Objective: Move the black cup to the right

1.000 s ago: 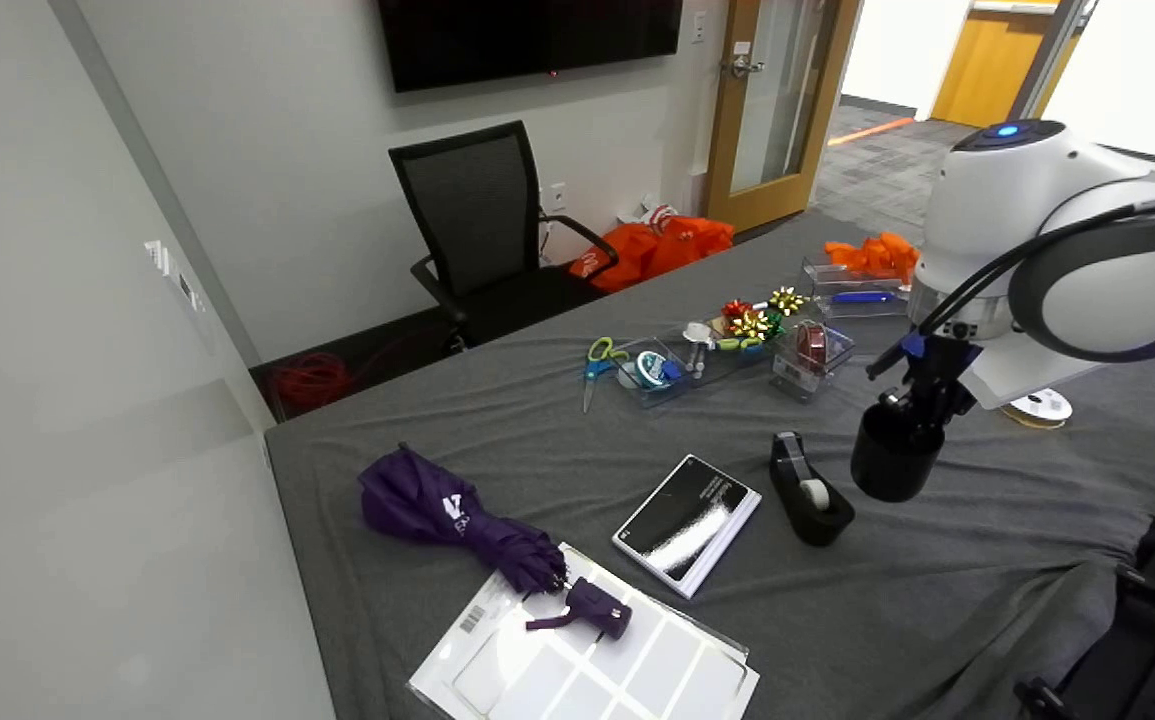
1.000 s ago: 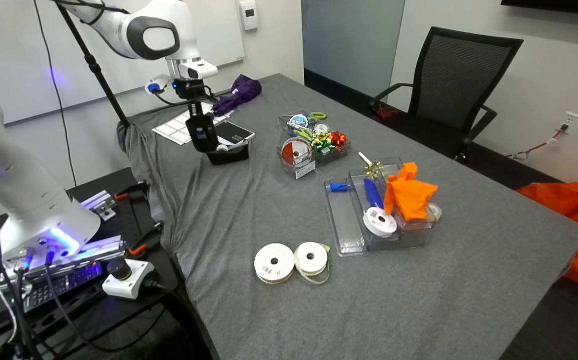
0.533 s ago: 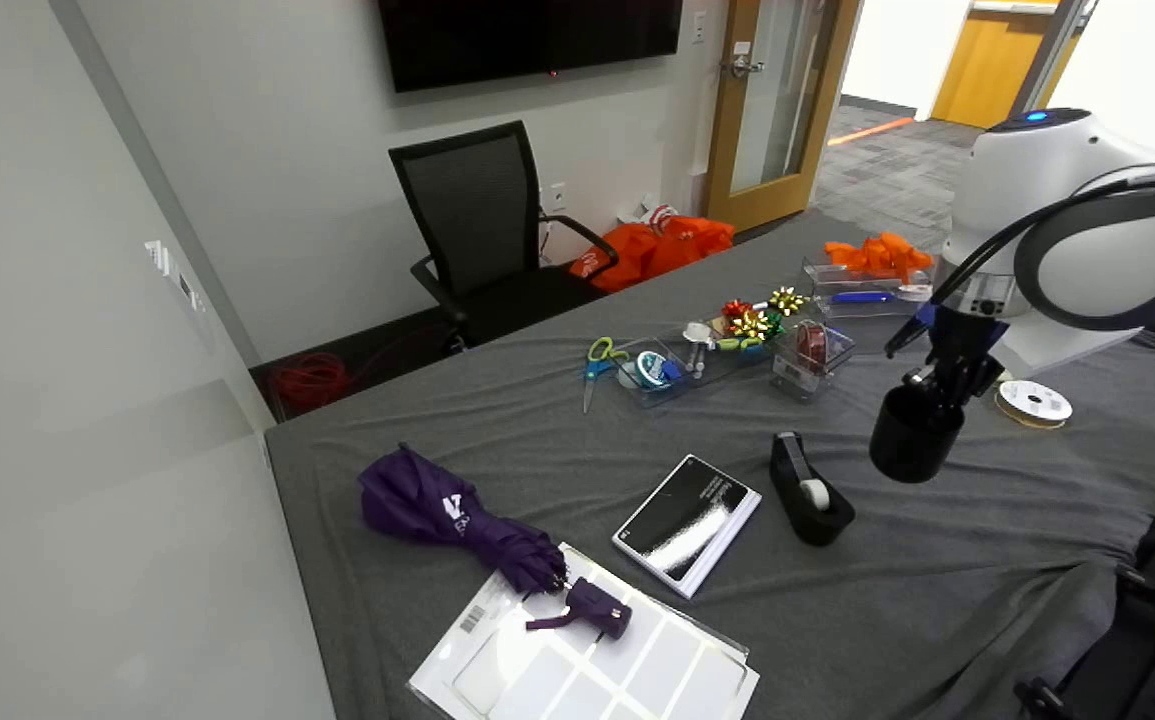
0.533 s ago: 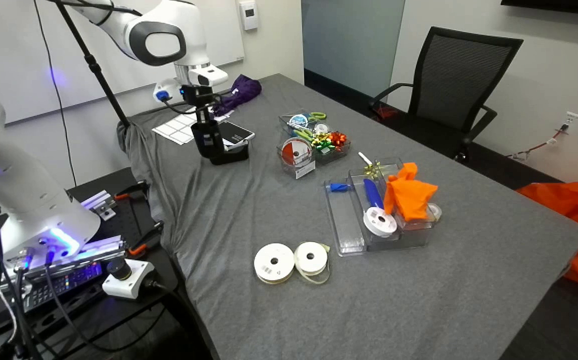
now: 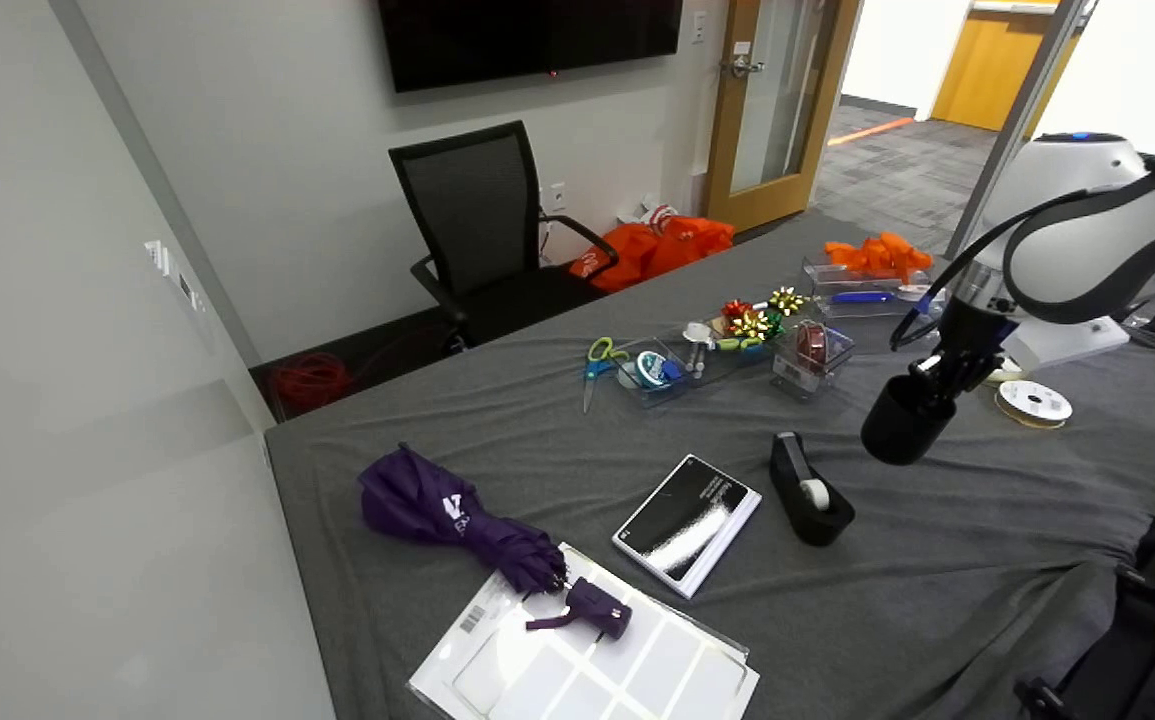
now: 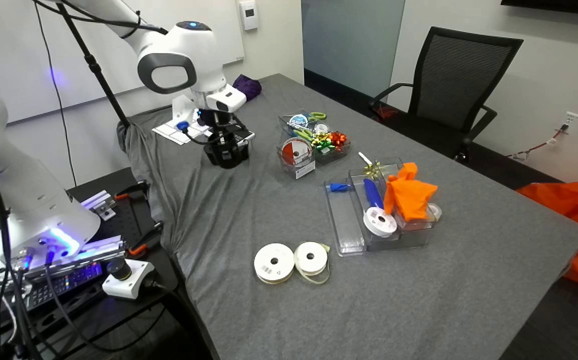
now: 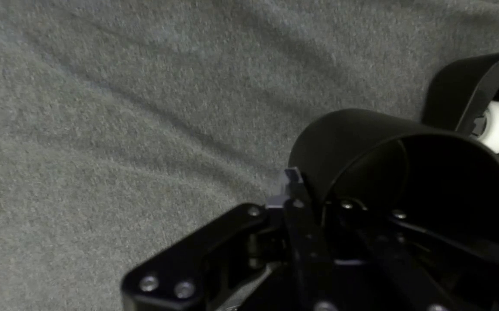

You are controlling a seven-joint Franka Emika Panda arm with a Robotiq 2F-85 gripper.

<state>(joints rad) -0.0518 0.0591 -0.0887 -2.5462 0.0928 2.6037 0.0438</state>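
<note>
In an exterior view the black cup point(image 5: 897, 428), a plain matte cyl. w/ straight sides, is leaning in the gripper point(image 7: 318, 192), base pointing down & left, mouth up & right. Its wall is being pinched at the rim. In the wrist view the round mouth is gaping wide, v. dark inside. It's being held near the tape dispenser point(image 5: 797, 492), over gray cloth point(image 5: 987, 500); the base isn't touching it.

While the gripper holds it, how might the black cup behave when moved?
The black cup is probably stiff: its visible rim looks round despite the pinching gripper. Its thin wall suggests lightness. If released, it might roll, being tilted and round-sided.
</note>
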